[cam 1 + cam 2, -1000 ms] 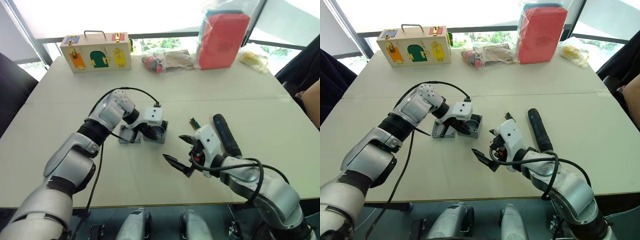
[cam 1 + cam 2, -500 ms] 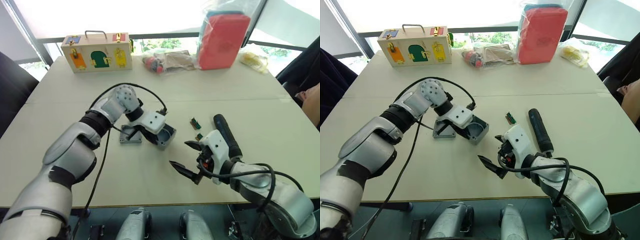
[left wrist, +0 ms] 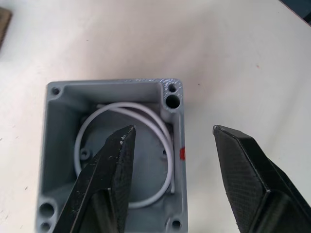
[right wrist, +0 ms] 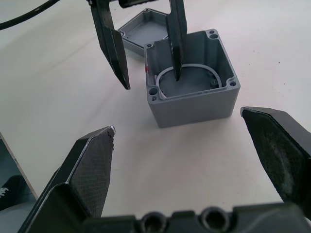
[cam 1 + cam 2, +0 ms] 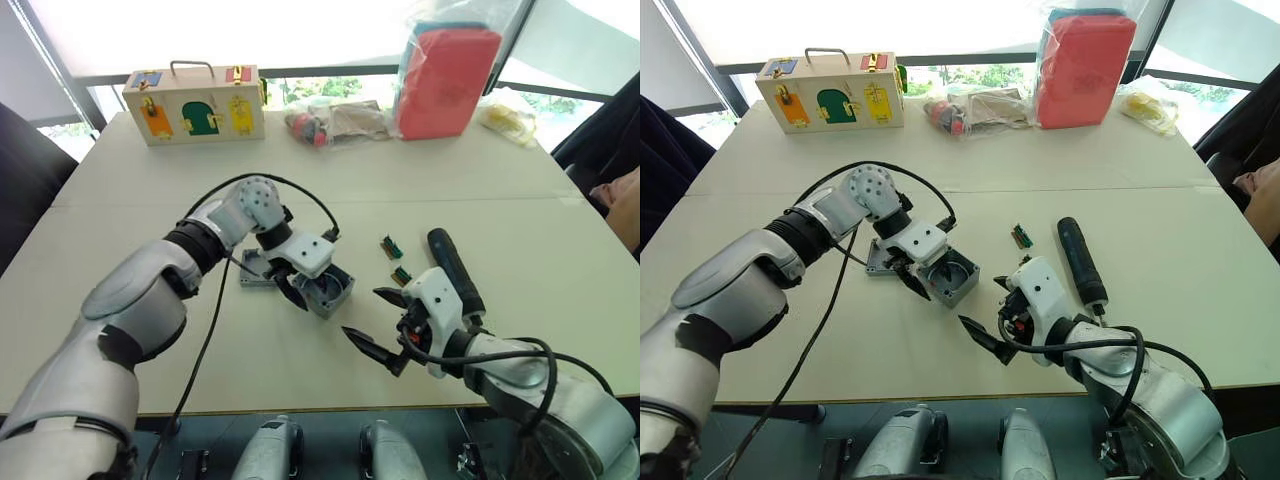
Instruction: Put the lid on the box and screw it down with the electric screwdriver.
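Note:
The grey box stands upright and open-topped in the middle of the table, a white ring inside it. My left gripper is open and straddles one box wall, one finger inside, the other outside by the red mark. The lid lies flat just behind the box on my left, also seen past the box in the right wrist view. My right gripper is open and empty, a short way in front of the box. The electric screwdriver lies on the table beside my right wrist.
Two small green parts lie between the box and the screwdriver. Along the far edge stand a wooden box with coloured doors, a bag of odds and ends, a red pack in plastic and a yellow bag. A person's arm is at the right edge.
My left gripper moved the box away from the lid, nearer and to the right, and set it upright; its fingers now stand apart around one wall. The right gripper drifted slightly nearer.

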### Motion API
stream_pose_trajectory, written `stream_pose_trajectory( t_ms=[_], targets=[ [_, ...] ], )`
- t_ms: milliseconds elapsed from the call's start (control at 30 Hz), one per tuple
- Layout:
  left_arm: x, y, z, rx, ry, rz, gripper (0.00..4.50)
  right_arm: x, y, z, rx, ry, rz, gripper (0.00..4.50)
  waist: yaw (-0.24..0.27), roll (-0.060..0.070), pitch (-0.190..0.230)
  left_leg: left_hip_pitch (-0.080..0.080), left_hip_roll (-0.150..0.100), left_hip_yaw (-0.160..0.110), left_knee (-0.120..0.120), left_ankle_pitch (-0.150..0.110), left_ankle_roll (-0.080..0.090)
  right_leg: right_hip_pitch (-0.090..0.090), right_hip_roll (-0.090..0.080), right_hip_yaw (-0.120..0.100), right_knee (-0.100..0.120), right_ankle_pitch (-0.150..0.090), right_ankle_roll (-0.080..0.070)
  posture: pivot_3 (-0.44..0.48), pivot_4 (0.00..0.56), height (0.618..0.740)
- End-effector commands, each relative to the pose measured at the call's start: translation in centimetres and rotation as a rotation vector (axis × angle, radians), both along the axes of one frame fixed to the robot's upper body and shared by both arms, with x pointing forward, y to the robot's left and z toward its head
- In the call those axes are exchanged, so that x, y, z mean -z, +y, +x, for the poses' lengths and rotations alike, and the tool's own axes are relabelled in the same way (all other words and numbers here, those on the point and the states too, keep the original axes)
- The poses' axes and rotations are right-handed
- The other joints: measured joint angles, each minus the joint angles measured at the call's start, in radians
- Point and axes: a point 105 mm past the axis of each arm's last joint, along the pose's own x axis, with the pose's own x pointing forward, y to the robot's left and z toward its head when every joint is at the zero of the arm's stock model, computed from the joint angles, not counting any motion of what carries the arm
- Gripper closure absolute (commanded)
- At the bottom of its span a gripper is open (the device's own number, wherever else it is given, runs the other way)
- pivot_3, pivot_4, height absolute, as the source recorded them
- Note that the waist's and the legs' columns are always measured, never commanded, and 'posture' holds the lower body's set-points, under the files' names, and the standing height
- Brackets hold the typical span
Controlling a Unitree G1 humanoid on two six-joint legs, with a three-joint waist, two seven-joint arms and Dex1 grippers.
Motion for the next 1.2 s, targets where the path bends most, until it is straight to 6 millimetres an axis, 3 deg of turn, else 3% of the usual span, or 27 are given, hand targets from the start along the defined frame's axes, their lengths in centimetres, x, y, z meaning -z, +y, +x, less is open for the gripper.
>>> stream_pose_trajectory(
  t_ms=[33, 133, 267, 333, 467, 633, 833, 967, 1100, 1200],
  targets=[
    [-5.7, 0.2, -0.1, -0.089, 0.004, -0.134, 2.09, -1.8, 0.3, -0.6, -0.058, -0.048, 0.038, 0.00, -0.001, 0.000, 0.000, 0.000, 0.000, 0.000, 0.000, 0.000, 0.000, 0.000, 0.000, 0.000, 0.000, 0.000, 0.000, 0.000, 0.150, 0.740],
    [-8.7, 2.0, -0.6, -0.220, 0.085, -0.244, 2.09, -2.3, -0.1, -0.5, -0.072, -0.049, 0.054, 0.00, -0.003, 0.000, 0.000, 0.000, 0.000, 0.000, 0.000, -0.001, 0.001, 0.000, 0.000, 0.000, 0.000, -0.001, 0.001, 0.000, 0.150, 0.740],
    [-9.8, 4.8, -0.1, -0.474, 0.151, -0.377, 2.09, -2.8, -0.5, -0.1, -0.086, -0.056, 0.066, 0.00, -0.006, 0.001, 0.000, 0.001, 0.000, 0.000, 0.000, -0.001, 0.001, 0.000, 0.000, 0.000, 0.001, -0.001, 0.002, 0.000, 0.150, 0.740],
    [-9.6, 6.1, 0.8, -0.668, 0.147, -0.442, 2.09, -3.2, -0.5, 0.2, -0.101, -0.065, 0.075, 0.00, -0.007, 0.001, 0.000, 0.002, 0.000, 0.000, 0.000, -0.001, 0.001, 0.001, 0.000, 0.000, 0.001, -0.001, 0.002, 0.000, 0.150, 0.740],
    [-6.7, 9.9, 2.7, -1.243, 0.130, -0.307, 2.09, -4.9, 0.5, 0.8, -0.187, -0.126, 0.057, 0.00, -0.002, 0.000, 0.000, 0.002, 0.000, -0.001, 0.000, 0.000, 0.001, 0.002, 0.000, 0.000, 0.001, -0.002, 0.003, 0.000, 0.150, 0.740],
    [-4.6, 11.9, 3.0, -1.609, 0.154, -0.263, 2.09, -5.9, 2.3, 1.1, -0.288, -0.206, -0.047, 0.00, 0.001, 0.000, 0.000, 0.002, -0.001, -0.002, 0.001, -0.001, 0.001, 0.003, 0.000, 0.000, 0.002, -0.002, 0.004, 0.000, 0.150, 0.740],
    [-3.1, 12.1, 3.9, -1.808, 0.230, -0.261, 2.09, -5.2, 3.1, 1.2, -0.322, -0.229, -0.126, 0.00, 0.001, -0.001, 0.000, 0.002, -0.002, -0.002, 0.001, 0.000, -0.001, 0.002, -0.001, 0.000, 0.003, -0.003, 0.004, 0.000, 0.150, 0.740],
    [-1.8, 12.3, 4.2, -1.857, 0.240, -0.230, 2.09, -4.1, 3.3, 1.5, -0.309, -0.230, -0.173, 0.00, 0.000, -0.001, 0.000, 0.002, -0.002, -0.001, 0.001, 0.002, -0.003, 0.001, -0.001, 0.000, 0.003, -0.003, 0.004, 0.000, 0.150, 0.740],
    [-0.6, 12.5, 4.5, -1.916, 0.242, -0.193, 2.09, -4.4, 3.9, 1.6, -0.287, -0.252, -0.148, 0.00, 0.001, -0.001, 0.000, 0.002, -0.002, -0.001, 0.001, 0.004, -0.007, 0.001, -0.001, 0.001, 0.004, -0.003, 0.004, 0.000, 0.150, 0.740],
    [-0.2, 11.2, 4.7, -1.913, 0.293, -0.188, 2.09, -4.6, 4.4, 1.8, -0.262, -0.259, -0.119, 0.00, 0.003, -0.002, 0.000, 0.002, -0.002, -0.001, 0.001, 0.004, -0.008, 0.001, -0.001, 0.001, 0.004, -0.003, 0.004, 0.000, 0.150, 0.740]
  ],
)
